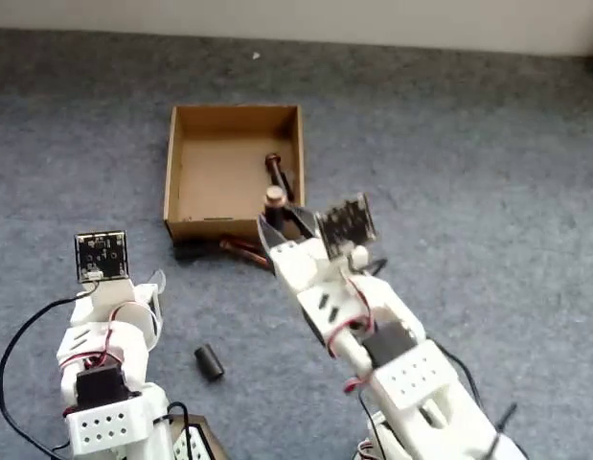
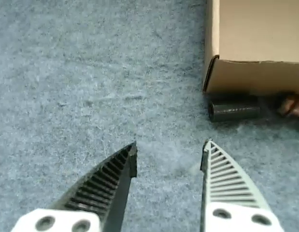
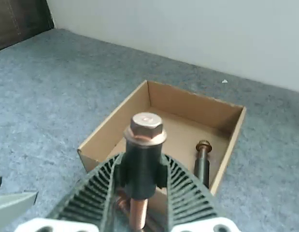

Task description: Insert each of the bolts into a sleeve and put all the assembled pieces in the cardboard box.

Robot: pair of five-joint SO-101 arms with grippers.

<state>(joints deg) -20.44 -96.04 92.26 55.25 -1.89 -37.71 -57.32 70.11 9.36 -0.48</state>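
Progress is judged at roughly the halfway mark; one finished piece (image 1: 276, 174), a bolt seated in its dark sleeve, is seen lying on the floor of the cardboard box (image 1: 219, 177), toward the right wall, in the upper middle of the high view; a second assembled piece (image 3: 141, 166) is held upright, head up, by the right gripper (image 3: 142, 162), whose jaws are clamped on the sleeve with the copper shank showing below them; this piece is held at the lower right corner of the box in the high view, by the front wall, and has not yet been let go, so whether it is already over the opening cannot be told with certainty; a release into the box is judged to be the step in hand. Left to be done, as far as can be seen, are two more assemblies; a loose sleeve (image 2: 234, 109) lies against the outside of the front wall, with two loose bolts (image 1: 242, 248) just beside it to the right; another sleeve (image 1: 209, 362) lies alone on the grey carpet (image 1: 468, 144) in the lower middle of the high view, well apart from the box, and the second loose bolt by the box is there for it. The left gripper (image 2: 170, 145) is held low over the carpet at lower left with its jaws apart and nothing between them, near the sleeve by the box.
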